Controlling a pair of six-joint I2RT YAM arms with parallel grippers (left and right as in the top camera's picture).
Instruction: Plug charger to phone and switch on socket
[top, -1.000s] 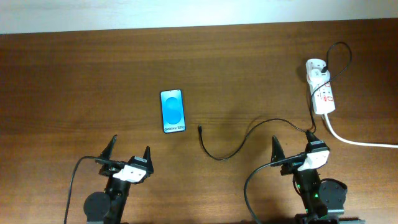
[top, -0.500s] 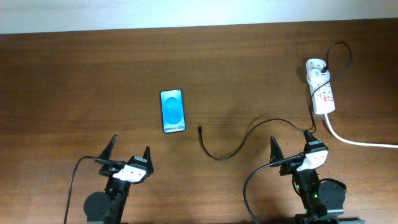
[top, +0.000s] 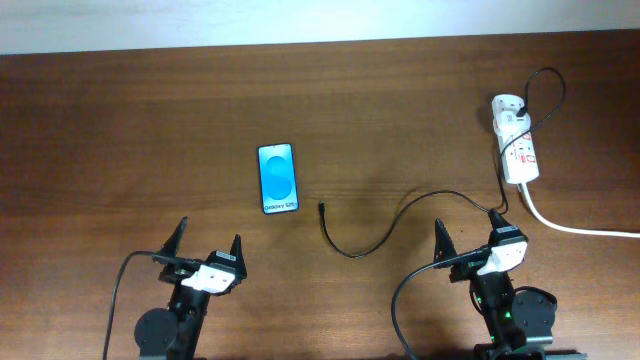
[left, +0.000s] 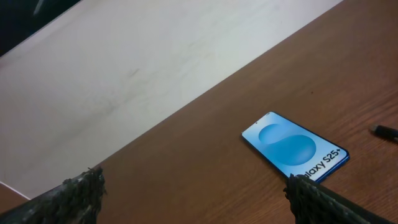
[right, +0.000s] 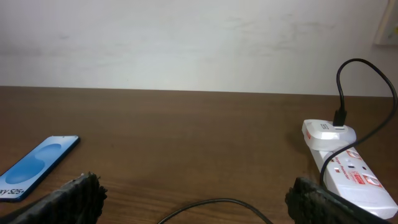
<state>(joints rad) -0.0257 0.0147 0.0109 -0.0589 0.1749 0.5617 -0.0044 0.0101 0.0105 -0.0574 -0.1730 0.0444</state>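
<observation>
Phone (top: 277, 178) lies beyond left end effector (top: 210, 232) and right end effector (top: 470, 221), both low, parted.

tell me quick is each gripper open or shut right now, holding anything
Left gripper: open, holding nothing.
Right gripper: open, holding nothing.

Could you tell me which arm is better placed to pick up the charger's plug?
Probably the left. The charger's plug lies beside the phone, somewhat nearer the open left gripper than the open right gripper, which sits closer to the socket.
</observation>
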